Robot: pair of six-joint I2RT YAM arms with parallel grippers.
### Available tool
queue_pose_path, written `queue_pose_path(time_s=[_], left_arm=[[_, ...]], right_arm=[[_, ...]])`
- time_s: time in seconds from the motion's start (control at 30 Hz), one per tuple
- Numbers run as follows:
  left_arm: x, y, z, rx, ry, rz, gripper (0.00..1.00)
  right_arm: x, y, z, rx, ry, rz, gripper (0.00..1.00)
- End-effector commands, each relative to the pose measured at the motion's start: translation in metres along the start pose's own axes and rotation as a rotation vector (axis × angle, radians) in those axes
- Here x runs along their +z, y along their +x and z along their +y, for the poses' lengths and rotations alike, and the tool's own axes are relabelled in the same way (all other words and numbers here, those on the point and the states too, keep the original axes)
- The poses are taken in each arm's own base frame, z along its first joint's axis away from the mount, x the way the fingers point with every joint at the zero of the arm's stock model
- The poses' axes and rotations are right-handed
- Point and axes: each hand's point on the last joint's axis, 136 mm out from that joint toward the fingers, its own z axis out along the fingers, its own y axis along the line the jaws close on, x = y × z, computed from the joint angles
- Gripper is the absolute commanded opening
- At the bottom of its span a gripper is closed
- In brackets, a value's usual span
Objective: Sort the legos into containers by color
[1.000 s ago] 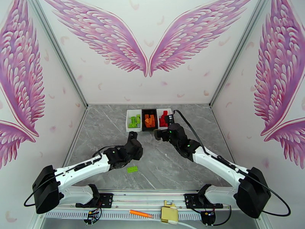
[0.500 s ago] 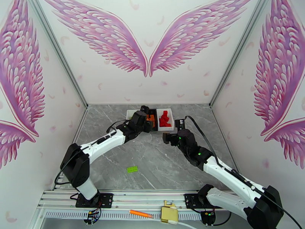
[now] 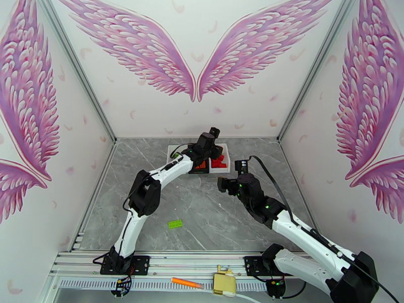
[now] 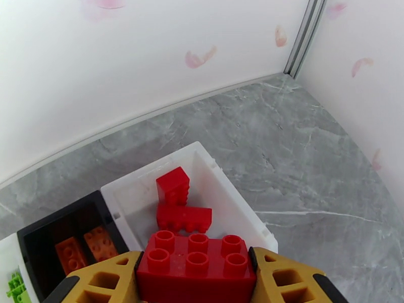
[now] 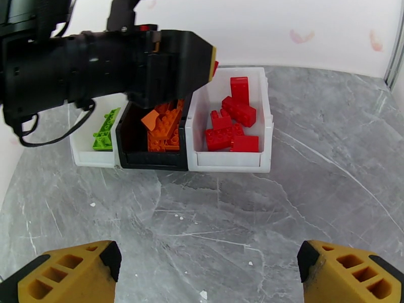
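Observation:
My left gripper (image 4: 197, 266) is shut on a red six-stud lego (image 4: 197, 258) and hangs over the near end of the right white container (image 4: 224, 185), which holds red legos (image 4: 183, 215). In the top view that gripper (image 3: 209, 142) sits above the row of containers. The black container (image 5: 151, 158) in the middle holds orange legos (image 5: 164, 130), and the left white container (image 5: 93, 157) holds green legos (image 5: 103, 135). My right gripper (image 5: 207, 256) is open with nothing in it, well back from the containers over bare table. One green lego (image 3: 175, 223) lies alone on the table near the front.
The left arm (image 3: 161, 175) stretches diagonally across the left half of the table toward the bins. White walls close the table at the back and sides. An orange pen-like stick (image 3: 187, 283) lies on the front rail beside a yellow block (image 3: 223, 284).
The left arm swung from mid-table near the green lego up to the containers, ending over the right white one. The right gripper drew back from the containers toward the near right.

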Motion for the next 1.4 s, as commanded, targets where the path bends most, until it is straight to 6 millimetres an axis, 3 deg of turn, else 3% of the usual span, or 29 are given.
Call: queue_pose_path(time_s=[0.0,0.17,0.33,0.5,0.73,0.9,1.03,1.23,1.37], left_arm=[[0.018,0.002,0.008,0.018,0.000,0.024,0.42],[0.039,0.012,0.017,0.020,0.002,0.055,0.42],[0.037,0.003,0.013,0.037,0.037,0.037,0.55],[0.015,-0.010,0.006,0.051,0.075,0.039,0.79],[-0.047,-0.012,0.005,0.081,0.099,0.020,0.89],[-0.101,0.022,0.003,0.209,0.163,0.056,0.96],[-0.150,0.070,-0.002,0.379,0.262,0.154,0.99],[-0.212,0.150,-0.006,0.496,0.398,0.306,0.99],[-0.251,0.183,-0.007,0.582,0.453,0.350,0.99]], right_arm=[[-0.002,0.006,-0.010,0.013,0.036,0.013,0.98],[-0.004,0.004,-0.011,0.018,0.040,0.004,0.97],[-0.004,0.002,-0.008,0.015,0.028,0.004,0.97],[-0.005,-0.001,-0.007,0.020,0.020,-0.004,0.97],[-0.012,-0.003,-0.004,-0.004,-0.008,-0.016,0.97],[-0.014,0.000,0.003,-0.065,-0.057,-0.004,0.98],[-0.020,0.007,0.011,-0.141,-0.119,0.019,0.97],[-0.034,0.012,0.031,-0.266,-0.256,0.034,1.00],[-0.048,0.020,0.049,-0.348,-0.383,0.077,0.99]])
